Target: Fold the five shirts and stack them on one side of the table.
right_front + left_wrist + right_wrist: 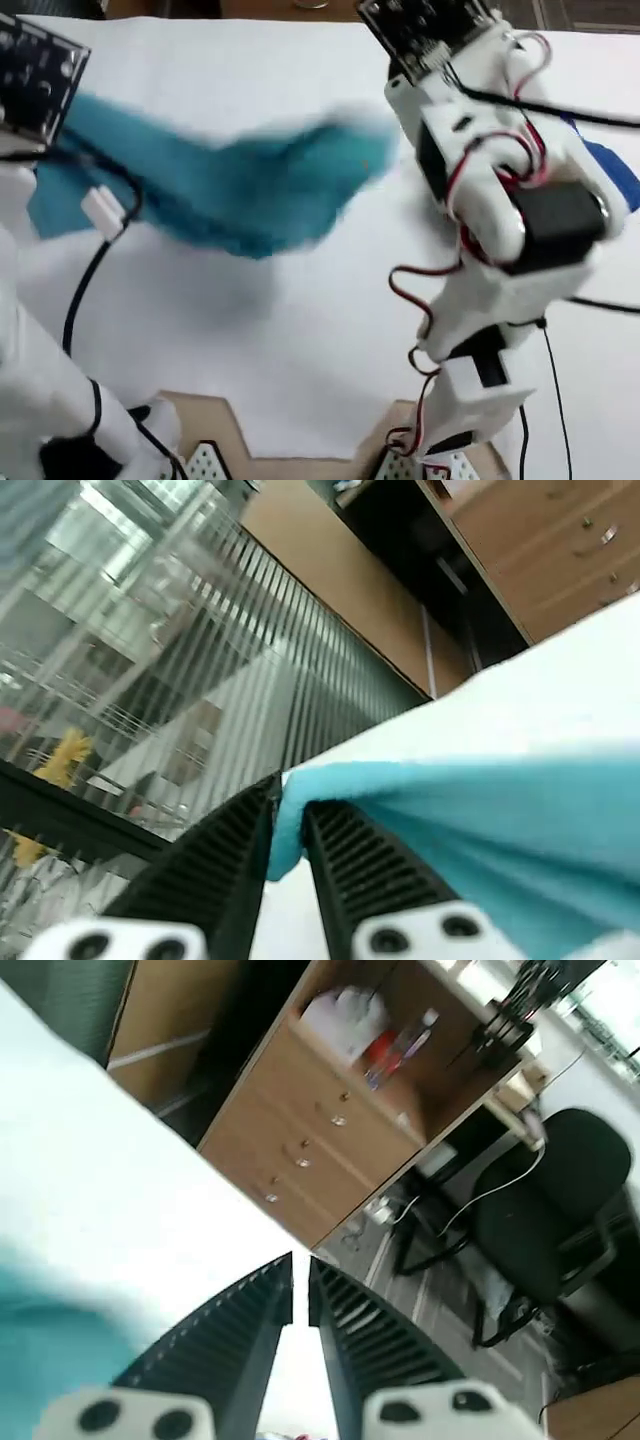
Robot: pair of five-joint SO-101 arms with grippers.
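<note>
Although a labelled bottle (415,1032) stood on an open shelf in the right wrist view, its print was too small to be read. The teal shirt (240,190) was seen stretched across the far half of the white-covered worktop (300,350) in the high view, between the two arms, with a shadow cast on the cover beneath it. One edge of it was pinched in the left hand (285,802), whose ribbed black fingers (370,865) were closed almost together on the cloth. The right hand (300,1272) was drawn nearly shut, only a thin slit being left between its fingers, and nothing could be made out in that slit; teal cloth was seen just beside it. A dark blue cloth (612,170) lay at the right of the high view, partly hidden by the right arm (500,220). The left arm (40,400) was placed at the near left corner. A pale wooden board (230,425) was set at the near edge by the arms' bases. Beyond the worktop, a wooden cabinet with drawers (300,1160), a black office chair (545,1220) and a wall of vertical slats (250,650) were visible.
</note>
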